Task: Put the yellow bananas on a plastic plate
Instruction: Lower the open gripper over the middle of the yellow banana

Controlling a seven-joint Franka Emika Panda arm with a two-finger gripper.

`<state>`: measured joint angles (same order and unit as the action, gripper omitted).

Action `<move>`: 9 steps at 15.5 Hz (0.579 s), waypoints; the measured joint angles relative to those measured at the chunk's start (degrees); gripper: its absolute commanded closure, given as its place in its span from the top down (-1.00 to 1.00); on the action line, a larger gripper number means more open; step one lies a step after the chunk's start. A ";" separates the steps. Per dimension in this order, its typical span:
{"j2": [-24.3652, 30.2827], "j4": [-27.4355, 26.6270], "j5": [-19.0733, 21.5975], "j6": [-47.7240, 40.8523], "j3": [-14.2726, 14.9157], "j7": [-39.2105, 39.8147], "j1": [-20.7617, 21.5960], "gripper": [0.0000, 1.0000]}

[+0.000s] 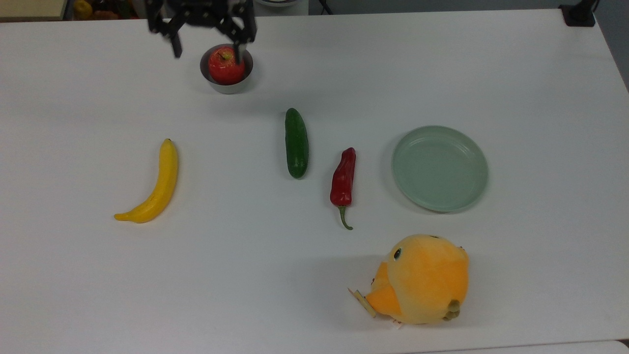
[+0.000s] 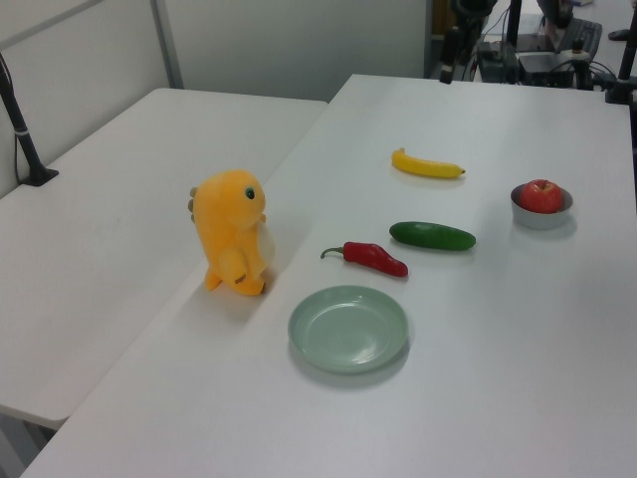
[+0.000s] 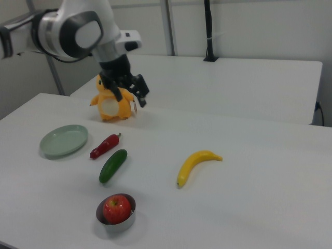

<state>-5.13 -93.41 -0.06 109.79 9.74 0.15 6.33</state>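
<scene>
The yellow banana (image 1: pixel 157 189) lies flat on the white table at the top view's left, its dark tip pointing to the far side; it shows too in the left view (image 2: pixel 426 165) and the right view (image 3: pixel 194 165). The pale green plastic plate (image 1: pixel 440 168) sits bare at the top view's right, well apart from the banana (image 2: pixel 348 329) (image 3: pixel 64 140). My gripper (image 1: pixel 207 46) hangs above the table at the top view's upper edge, over the bowl area, open wide with nothing between its fingers. In the right view the gripper (image 3: pixel 124 92) is held high in front of the plush.
A red apple (image 1: pixel 226 65) sits in a small grey bowl (image 1: pixel 228 88). A green cucumber (image 1: pixel 297 142) and a red chili (image 1: pixel 343 177) lie between banana and plate. An orange plush dinosaur (image 1: pixel 422 280) stands near the table's front edge.
</scene>
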 measured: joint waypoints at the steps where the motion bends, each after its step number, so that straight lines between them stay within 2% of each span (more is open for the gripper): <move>1: -1.28 0.00 0.00 2.46 0.07 0.17 -0.82 1.00; 9: -13.64 0.00 -0.04 16.95 0.19 4.30 -6.72 1.00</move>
<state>-18.77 -93.41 -0.10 126.74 9.93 4.45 -0.39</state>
